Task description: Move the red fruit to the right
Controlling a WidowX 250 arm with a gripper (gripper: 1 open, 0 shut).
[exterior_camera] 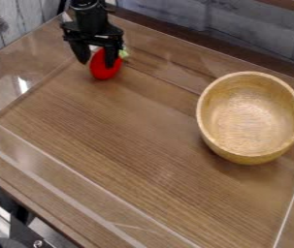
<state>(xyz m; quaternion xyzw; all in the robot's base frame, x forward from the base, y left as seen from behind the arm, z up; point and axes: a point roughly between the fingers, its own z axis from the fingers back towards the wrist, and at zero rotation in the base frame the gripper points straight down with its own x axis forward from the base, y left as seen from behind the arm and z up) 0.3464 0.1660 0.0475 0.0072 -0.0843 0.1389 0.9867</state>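
A brown wooden table (123, 136) fills most of the view, its surface marked with long grain lines. A round, light wooden bowl (250, 116) rests upright on the right side. Well apart from it, near the far left part of the table, a red fruit (105, 66) with a green top lies on the wood. A pale line runs along the table's left side, and a shiny patch of light shows near it.
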